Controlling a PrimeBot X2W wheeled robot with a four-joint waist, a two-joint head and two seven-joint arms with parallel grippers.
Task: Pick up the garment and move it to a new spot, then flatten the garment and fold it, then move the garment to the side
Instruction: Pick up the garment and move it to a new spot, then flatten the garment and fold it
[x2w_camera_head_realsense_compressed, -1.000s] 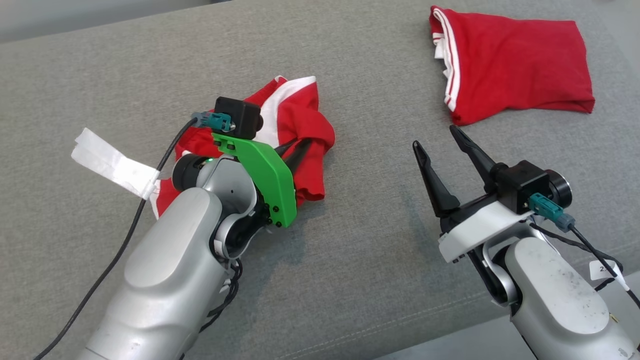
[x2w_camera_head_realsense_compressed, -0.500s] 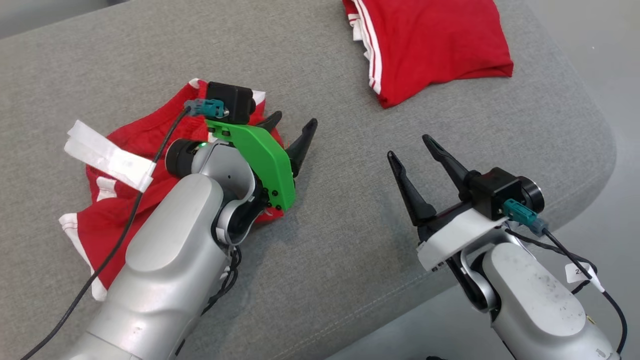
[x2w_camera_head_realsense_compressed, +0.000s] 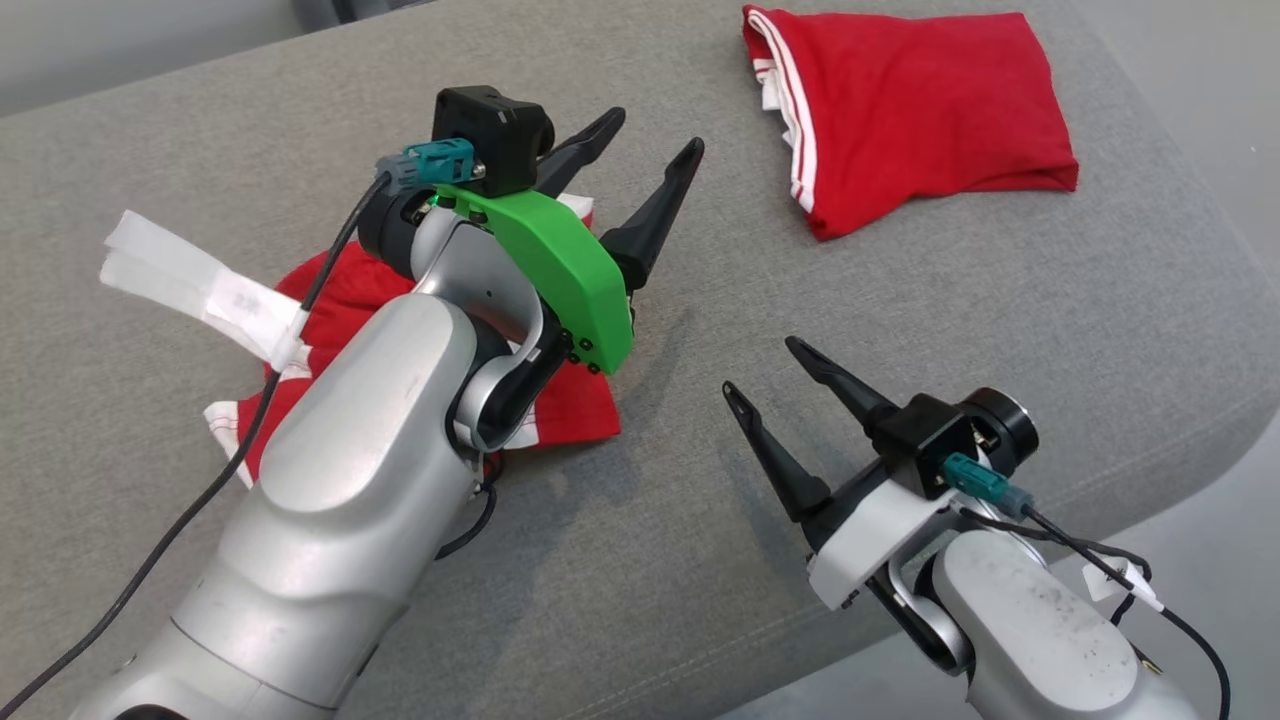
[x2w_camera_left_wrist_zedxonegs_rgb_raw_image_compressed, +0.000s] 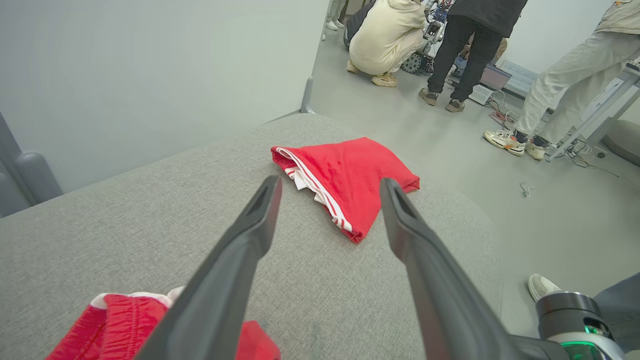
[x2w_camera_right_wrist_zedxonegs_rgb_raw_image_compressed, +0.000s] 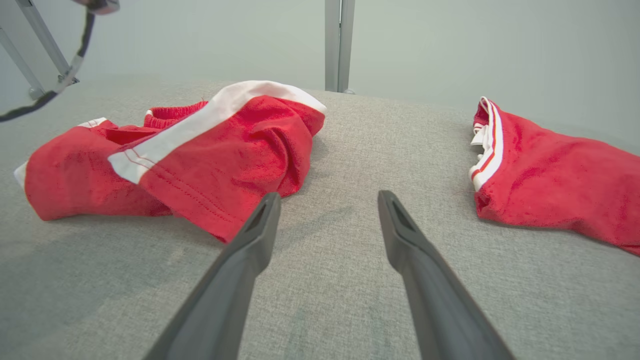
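Plainly, the crumpled garment (x2w_camera_head_realsense_compressed: 575, 410) lies at centre left of the head view, on the grey cushion (x2w_camera_head_realsense_compressed: 900, 330), mostly hidden beneath the left arm. The left gripper (x2w_camera_head_realsense_compressed: 655, 132) hangs above the heap's upper edge, fingers spread with nothing between them. It points toward the upper right, so the cloth is behind and below its tips. The right gripper (x2w_camera_head_realsense_compressed: 761, 366), likewise spread and empty, sits at lower right, with bare cushion between it and the cloth. The heap's long axis runs from lower left toward centre. I judge the left arm nearer, though it would need to dip and draw back to reach cloth.

The right wrist view gives what the arm hides: the whole heap (x2w_camera_right_wrist_zedxonegs_rgb_raw_image_compressed: 200, 150) at upper left, a white band across it. The left wrist view catches a scrap (x2w_camera_left_wrist_zedxonegs_rgb_raw_image_compressed: 115, 320) at lower left, with a folded garment (x2w_camera_left_wrist_zedxonegs_rgb_raw_image_compressed: 350, 175) ahead.
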